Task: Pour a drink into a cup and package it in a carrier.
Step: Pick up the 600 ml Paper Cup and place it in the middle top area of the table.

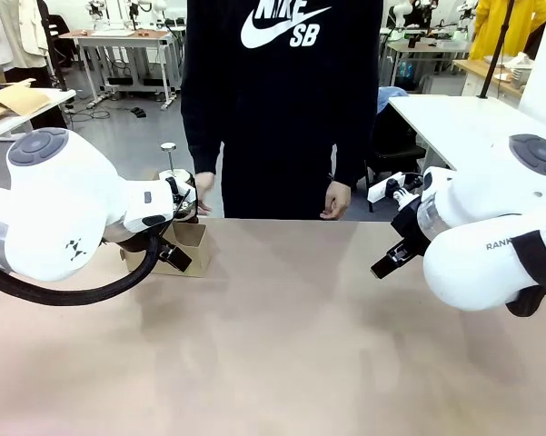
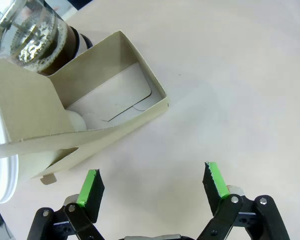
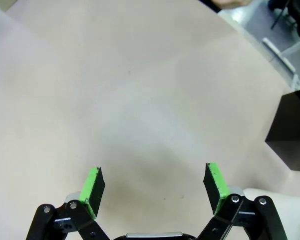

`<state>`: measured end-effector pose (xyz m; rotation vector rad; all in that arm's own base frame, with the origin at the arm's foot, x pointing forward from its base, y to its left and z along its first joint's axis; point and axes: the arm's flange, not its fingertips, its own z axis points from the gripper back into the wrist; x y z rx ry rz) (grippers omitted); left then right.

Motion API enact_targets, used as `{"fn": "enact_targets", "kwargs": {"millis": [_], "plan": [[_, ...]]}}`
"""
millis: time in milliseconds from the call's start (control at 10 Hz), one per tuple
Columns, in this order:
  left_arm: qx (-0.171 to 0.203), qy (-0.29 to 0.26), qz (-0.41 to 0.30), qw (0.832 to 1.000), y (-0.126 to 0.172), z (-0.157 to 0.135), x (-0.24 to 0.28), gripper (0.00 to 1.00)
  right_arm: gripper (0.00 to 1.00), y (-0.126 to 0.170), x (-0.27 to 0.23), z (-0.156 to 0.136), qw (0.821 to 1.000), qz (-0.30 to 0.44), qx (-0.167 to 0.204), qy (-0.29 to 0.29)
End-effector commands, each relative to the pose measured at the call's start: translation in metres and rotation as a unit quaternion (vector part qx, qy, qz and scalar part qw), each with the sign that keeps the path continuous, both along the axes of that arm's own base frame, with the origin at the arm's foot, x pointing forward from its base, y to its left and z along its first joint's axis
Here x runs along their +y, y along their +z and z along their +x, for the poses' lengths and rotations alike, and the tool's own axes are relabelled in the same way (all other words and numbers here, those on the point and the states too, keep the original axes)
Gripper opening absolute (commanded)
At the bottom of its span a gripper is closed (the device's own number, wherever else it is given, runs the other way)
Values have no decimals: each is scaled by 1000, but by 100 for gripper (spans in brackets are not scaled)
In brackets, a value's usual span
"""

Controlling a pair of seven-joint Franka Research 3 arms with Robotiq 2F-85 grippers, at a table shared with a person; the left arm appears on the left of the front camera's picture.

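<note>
Front view: the carrier point(image 1: 193, 245) sits on the table point(image 1: 282, 345) with a glass French press point(image 1: 174, 177) just behind it. The left arm point(image 1: 54, 209) hangs over the carrier's near side. The right gripper point(image 1: 391, 259) is well off to the carrier's right.

Left wrist view: the left gripper point(image 2: 152, 175) hovers just short of the carrier point(image 2: 110, 65), jaws wide apart and empty. The drink point(image 2: 62, 45) is a dark band low in the press, beyond the carrier's far wall. The cup point(image 2: 0, 150) shows as a white rim against the carrier's side.

The cup is probably light and thin-walled, so a gentle mid-wall grip below the rim suits it. The press looks heavy, slick and breakable.

Right wrist view: the right gripper point(image 3: 152, 175) is spread apart over bare table.
</note>
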<state>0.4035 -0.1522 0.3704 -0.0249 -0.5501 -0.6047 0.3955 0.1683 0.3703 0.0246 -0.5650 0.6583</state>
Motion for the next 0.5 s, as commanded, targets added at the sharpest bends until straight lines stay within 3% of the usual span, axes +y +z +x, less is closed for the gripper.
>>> {"fn": "enact_targets", "kwargs": {"millis": [0, 200, 400], "plan": [[0, 0, 0, 1000, 0, 0, 0, 100, 100, 35, -4, 16, 1000, -5, -6, 0], [0, 0, 0, 1000, 0, 0, 0, 100, 100, 116, -9, 43, 1000, -10, -20, -9], [0, 0, 0, 1000, 0, 0, 0, 100, 100, 205, -47, 68, 999, 42, -19, 29]]}}
